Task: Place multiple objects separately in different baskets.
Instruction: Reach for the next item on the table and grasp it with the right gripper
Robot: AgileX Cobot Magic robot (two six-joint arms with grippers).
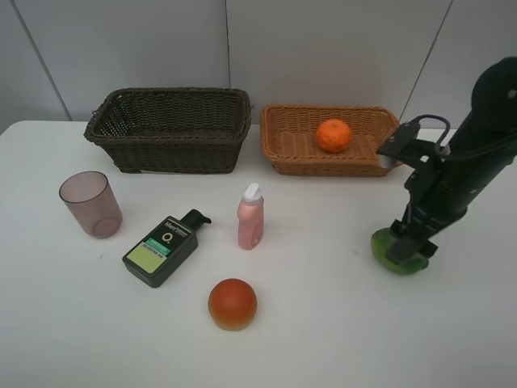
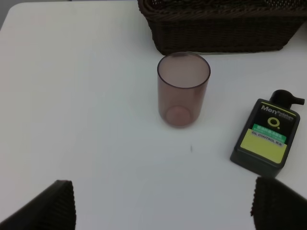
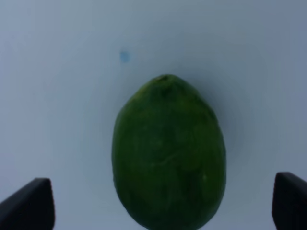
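White desk (image 1: 323, 347) is carrying everything, with pale wall panels standing behind.

Two wicker baskets are sitting side by side at the back. The dark brown basket (image 1: 170, 129) is the deeper one. The light tan basket (image 1: 283, 153) is shallower and is holding the orange (image 1: 333, 135).

I am holding my right tool (image 1: 409, 245) low over the green oval fruit (image 3: 168, 153) on the right of the desk. Its jaws are spread fully wide, one finger on each side, clear of the skin and gripping nothing. My left tool (image 2: 165, 207) is hanging wide open and empty above bare desk, near the mauve cup (image 1: 90, 204).

Waiting on the desk:
- The dark green pump bottle (image 1: 164, 248) is lying flat.
- The cup is standing upright.
- The pink bottle (image 1: 250, 218) is standing upright.
- The red-orange fruit (image 1: 233, 304) is sitting nearest the front.

Handling judgement: the green fruit is looking smooth, rounded and probably firm, so it is likely to roll or slip out of a narrow pinch. I am planning to close across its widest middle, along the short axis, and squeeze gently.
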